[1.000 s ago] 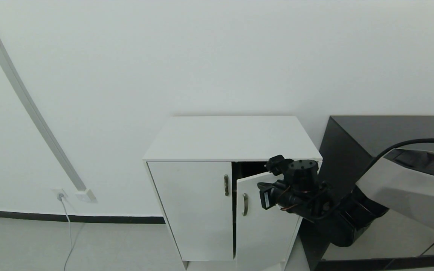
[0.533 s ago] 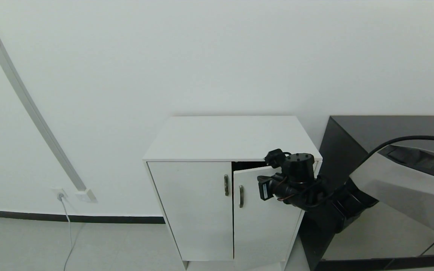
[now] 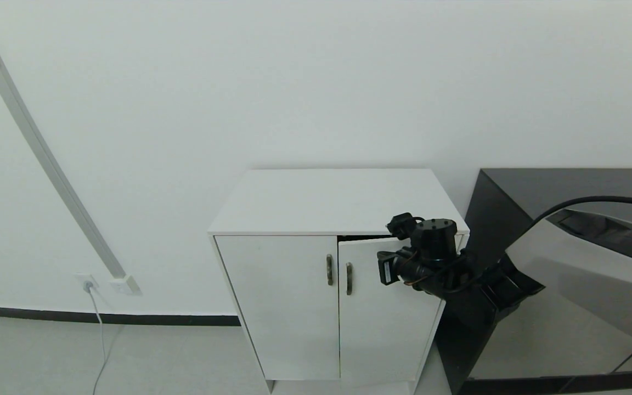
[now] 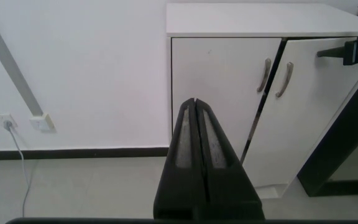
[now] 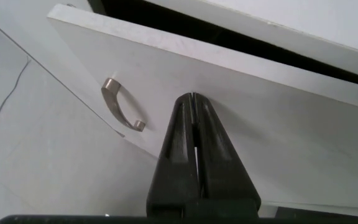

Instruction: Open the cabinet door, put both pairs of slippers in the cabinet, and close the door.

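Left fingers (image 4: 185, 140) pressed together, nothing between them; left gripper (image 4: 195, 124) sits back from the cabinet (image 3: 332, 200), aimed roughly at the left door (image 3: 277, 302), idle. Far left on the wall: slanted cable trunking (image 3: 36, 142), socket (image 3: 86, 283) with a cable (image 3: 102, 340) hanging to the floor, well clear of the work. Left door flush, its handle (image 3: 329, 270) just beside the right door's handle (image 3: 349, 278). Right door (image 3: 387, 329) nearly shut: dark sliver of gap (image 3: 360, 238) along its top edge, free edge a touch proud of the carcass. Right fingers (image 5: 182, 134) also closed, gripping nothing; right gripper (image 5: 193, 109) has its tips flat on the door face, between handle and hinge side. Black unit (image 3: 513, 192) beside the cabinet on the right. Read: last step, closing the door; I take the slippers to be inside, can't verify. Next move as I see it: short straight push into the panel until the gap is gone, low force so the cabinet doesn't shift, tips staying off the handle, then back straight off
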`<state>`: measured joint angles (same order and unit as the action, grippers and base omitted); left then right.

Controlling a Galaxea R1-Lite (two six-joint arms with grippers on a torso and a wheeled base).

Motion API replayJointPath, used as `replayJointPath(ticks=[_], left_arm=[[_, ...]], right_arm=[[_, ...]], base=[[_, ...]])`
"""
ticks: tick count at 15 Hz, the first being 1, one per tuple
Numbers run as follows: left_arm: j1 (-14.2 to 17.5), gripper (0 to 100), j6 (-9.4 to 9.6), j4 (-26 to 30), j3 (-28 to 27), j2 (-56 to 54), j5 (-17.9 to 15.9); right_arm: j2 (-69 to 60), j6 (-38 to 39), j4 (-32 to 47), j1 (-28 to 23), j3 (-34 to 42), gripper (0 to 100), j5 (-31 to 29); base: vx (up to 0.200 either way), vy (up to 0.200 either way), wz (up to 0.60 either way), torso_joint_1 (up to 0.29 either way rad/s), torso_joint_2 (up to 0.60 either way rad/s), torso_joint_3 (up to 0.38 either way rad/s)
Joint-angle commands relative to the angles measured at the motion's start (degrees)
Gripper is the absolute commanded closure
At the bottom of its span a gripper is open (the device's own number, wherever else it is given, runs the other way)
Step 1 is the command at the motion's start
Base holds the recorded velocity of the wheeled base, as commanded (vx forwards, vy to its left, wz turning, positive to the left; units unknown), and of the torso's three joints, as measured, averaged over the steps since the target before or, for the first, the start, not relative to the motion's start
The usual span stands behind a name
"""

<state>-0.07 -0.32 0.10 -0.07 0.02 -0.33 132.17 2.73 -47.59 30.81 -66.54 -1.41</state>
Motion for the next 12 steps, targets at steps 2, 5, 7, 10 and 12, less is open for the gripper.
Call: replayJointPath(ticks=[2,5,7,10,12], left_arm=[[-0.01,100,-0.03,-0.01,-0.01,0.06,-0.02],[-0.01,100,-0.12,-0.01,0.07,0.06,-0.02],[-0.01,100,-0.12,-0.01,-0.01,0.06,-0.02],[-0.01,100,-0.03,-0.01,-0.01,0.06,-0.02],[-0.01,100,-0.03,-0.01,-0.01,0.06,-0.02]], right_arm=[[0.19,-0.01,0.57,-0.57,-0.96,100,0.01],[0.28,-0.01,0.75,-0.83,-1.4,100,0.01],[0.9,-0.09,0.75,-1.01,-2.28,100,0.01],[1.16,-0.09,0.75,-1.27,-2.55,100,0.01],[1.25,-0.09,0.75,-1.45,-2.9,100,0.01]], base=[[0.0,0.0,0.0,0.0,0.0,0.0],[0.0,0.0,0.0,0.0,0.0,0.0],[0.0,0.0,0.0,0.0,0.0,0.0],[0.0,0.0,0.0,0.0,0.0,0.0],[0.0,0.0,0.0,0.0,0.0,0.0]])
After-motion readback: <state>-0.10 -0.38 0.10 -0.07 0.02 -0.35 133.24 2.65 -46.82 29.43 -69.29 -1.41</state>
